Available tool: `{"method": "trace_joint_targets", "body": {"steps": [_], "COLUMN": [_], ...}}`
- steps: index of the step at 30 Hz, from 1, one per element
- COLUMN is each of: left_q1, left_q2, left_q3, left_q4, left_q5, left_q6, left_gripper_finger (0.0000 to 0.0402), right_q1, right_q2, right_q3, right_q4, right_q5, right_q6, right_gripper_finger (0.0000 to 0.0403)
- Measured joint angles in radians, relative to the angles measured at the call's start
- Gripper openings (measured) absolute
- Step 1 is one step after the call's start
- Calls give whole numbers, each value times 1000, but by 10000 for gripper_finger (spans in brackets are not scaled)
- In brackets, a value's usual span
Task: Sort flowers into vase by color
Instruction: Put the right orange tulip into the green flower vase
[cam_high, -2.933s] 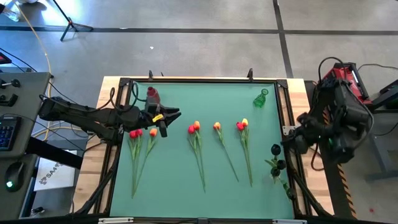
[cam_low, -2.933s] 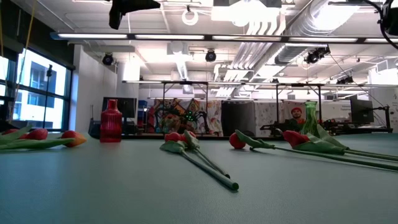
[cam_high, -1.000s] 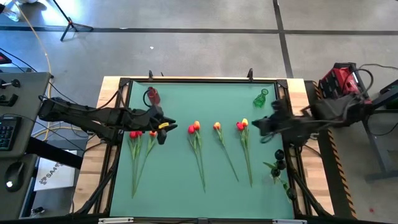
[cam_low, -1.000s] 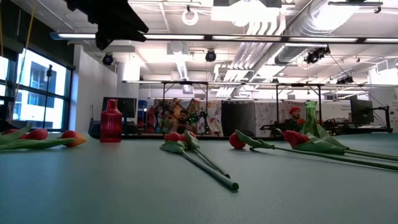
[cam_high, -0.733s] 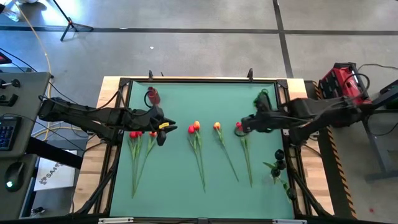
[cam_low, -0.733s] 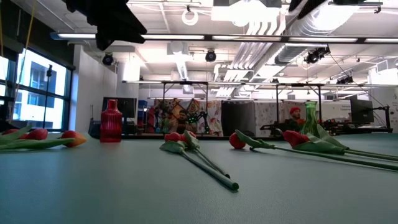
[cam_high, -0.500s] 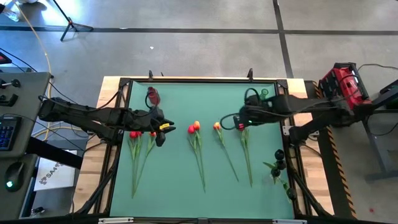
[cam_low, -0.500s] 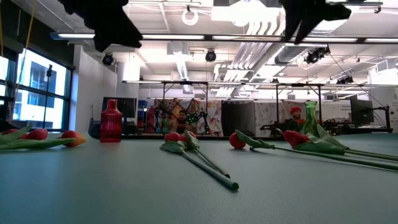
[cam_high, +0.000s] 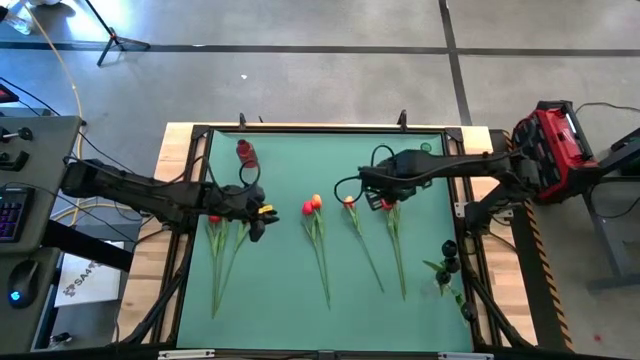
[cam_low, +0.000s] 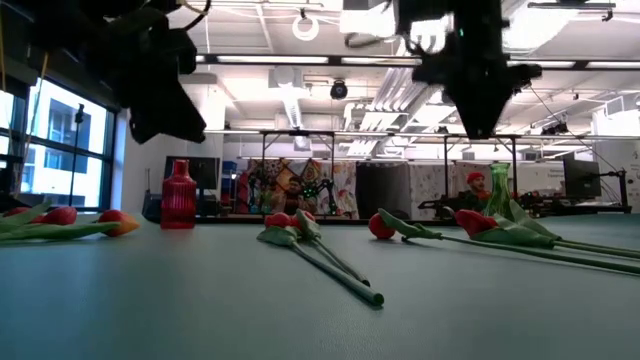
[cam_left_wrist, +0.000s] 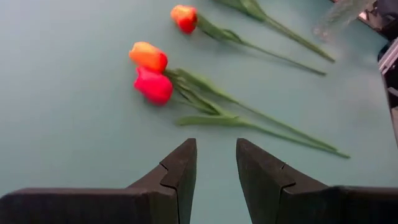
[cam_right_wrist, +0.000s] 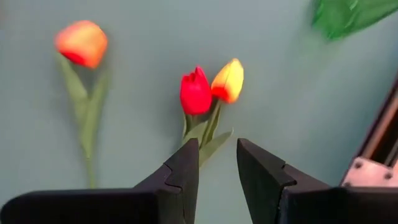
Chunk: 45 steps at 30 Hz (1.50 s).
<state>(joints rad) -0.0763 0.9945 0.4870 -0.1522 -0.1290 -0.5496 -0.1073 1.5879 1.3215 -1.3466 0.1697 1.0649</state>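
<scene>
Tulips lie flat on the green mat (cam_high: 290, 320), heads toward the far edge. A red and yellow pair (cam_right_wrist: 208, 87) lies under my right gripper (cam_high: 377, 197), which points down above them, open with nothing between its fingers (cam_right_wrist: 217, 155). An orange tulip (cam_high: 349, 203) and a red and orange pair (cam_high: 311, 206) lie at mid table. More tulips (cam_high: 217, 255) lie at the left beside my left gripper (cam_high: 262, 217), which hangs open and holds nothing (cam_left_wrist: 216, 155). A red vase (cam_high: 245, 152) stands at the far left and a green vase (cam_low: 497, 190) at the far right.
A dark thing with green leaves (cam_high: 445, 265) lies by the table's right edge. The black frame (cam_high: 320, 129) runs round the mat. Bare mat stretches along the near half below the stems. Both arms hang over the far half (cam_low: 150, 80) (cam_low: 480, 70).
My right gripper has swung from the table's right edge toward the left, come down and tipped to point down over the red and yellow pair. My left gripper has sunk toward the mat by the left tulips. No flower has moved.
</scene>
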Motion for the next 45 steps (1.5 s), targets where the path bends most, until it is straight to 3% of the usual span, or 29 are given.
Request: {"method": "trace_joint_targets", "body": {"steps": [5,8,19,26,32,45], "left_q1": [-18,-23,-19,-1,-1,-2], "left_q2": [0,0,0,0,0,0], "left_q3": [-17,-17,-17,-17,-17,-17], "left_q4": [-1,-1,1,1,1,1], "left_q5": [-2,-3,-19,-20,-23,-41], "left_q6": [-13,1,21,9,-7,-49], "left_gripper_finger": [103,103,103,103,103,103], "right_q1": [-34,-52,-84,-105,-124,-122], "right_q2": [-12,-12,-13,-13,-13,-42], "right_q3": [-204,-295,-458,-500,-500,-498], "right_q4": [214,303,502,505,496,459], "right_q5": [-115,-124,-143,-91,-65,-147], "right_q6": [0,4,-16,-32,-82,-97], "right_gripper_finger": [98,98,98,94,55,9]}}
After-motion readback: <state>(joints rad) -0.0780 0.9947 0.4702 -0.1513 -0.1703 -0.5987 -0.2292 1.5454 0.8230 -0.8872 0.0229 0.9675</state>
